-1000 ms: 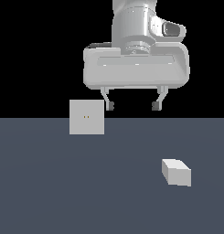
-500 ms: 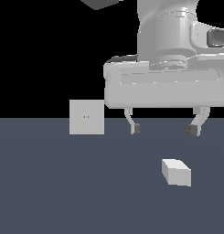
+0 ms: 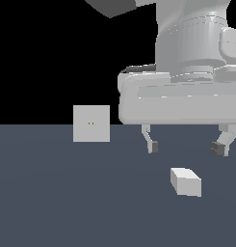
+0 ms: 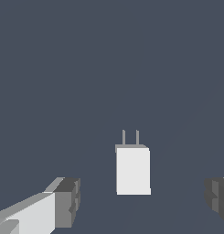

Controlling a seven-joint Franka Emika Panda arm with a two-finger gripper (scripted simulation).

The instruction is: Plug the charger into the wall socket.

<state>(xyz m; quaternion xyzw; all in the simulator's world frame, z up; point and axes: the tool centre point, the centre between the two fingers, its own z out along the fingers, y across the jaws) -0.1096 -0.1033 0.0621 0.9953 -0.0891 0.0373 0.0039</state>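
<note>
Light-grey block charger [image 4: 133,170] w/ two thin prongs, flat on floor; gripper [image 3: 186,147] fingers wide apart.

Charger [image 3: 186,181] lies right of wall socket [image 3: 91,123]; seemingly nearer.

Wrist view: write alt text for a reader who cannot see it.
A small light-grey charger with two thin prongs lies on a dark grey-blue floor. The open gripper frames it, one dark-padded fingertip on each side, neither touching it.

Charger [image 4: 133,170] w/ two prongs on dark floor [image 4: 86,68], between wide-apart gripper [image 4: 143,199] fingertips, untouched.
</note>
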